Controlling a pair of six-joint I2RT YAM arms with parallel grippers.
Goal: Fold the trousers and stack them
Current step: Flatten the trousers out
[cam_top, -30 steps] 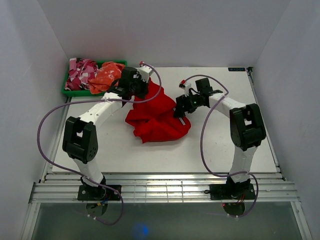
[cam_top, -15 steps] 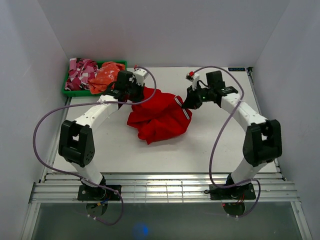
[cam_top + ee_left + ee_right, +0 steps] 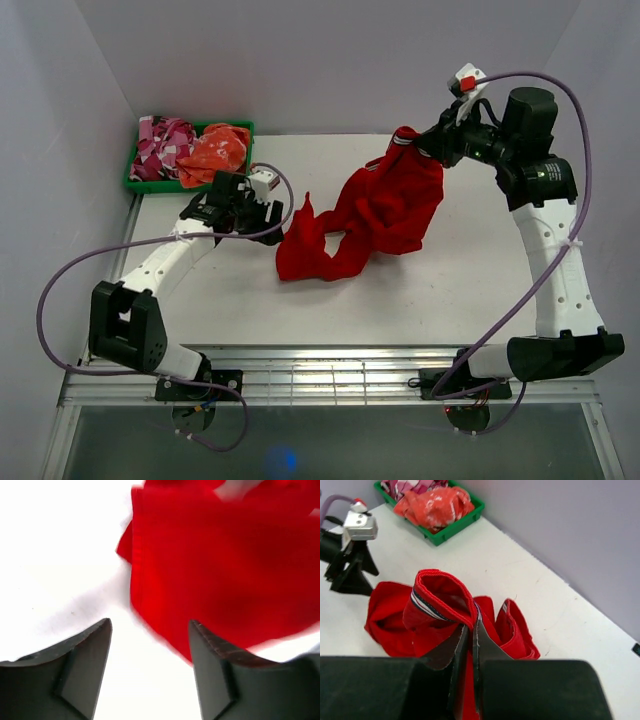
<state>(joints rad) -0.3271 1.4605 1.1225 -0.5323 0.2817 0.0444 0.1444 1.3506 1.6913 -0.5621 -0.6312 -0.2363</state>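
Note:
The bright red trousers (image 3: 375, 215) hang bunched from their waistband, lifted over the middle-right of the table, with the lower end still trailing on the surface. My right gripper (image 3: 418, 141) is raised high at the back right and shut on the trousers' waistband (image 3: 445, 600), whose striped inner band shows. My left gripper (image 3: 268, 213) hovers low over the table to the left of the cloth, open and empty. In the left wrist view the red cloth (image 3: 225, 565) lies just beyond the spread fingers (image 3: 90, 655).
A green bin (image 3: 140, 182) at the back left corner holds a pink-and-white patterned garment (image 3: 160, 145) and an orange cloth (image 3: 212, 152). The white table (image 3: 330, 300) is walled in by white panels at the back and both sides.
The right gripper shut on the waistband and rose up and to the back right, pulling the trousers along. The left gripper let go of the cloth, opened and drew back to the left.

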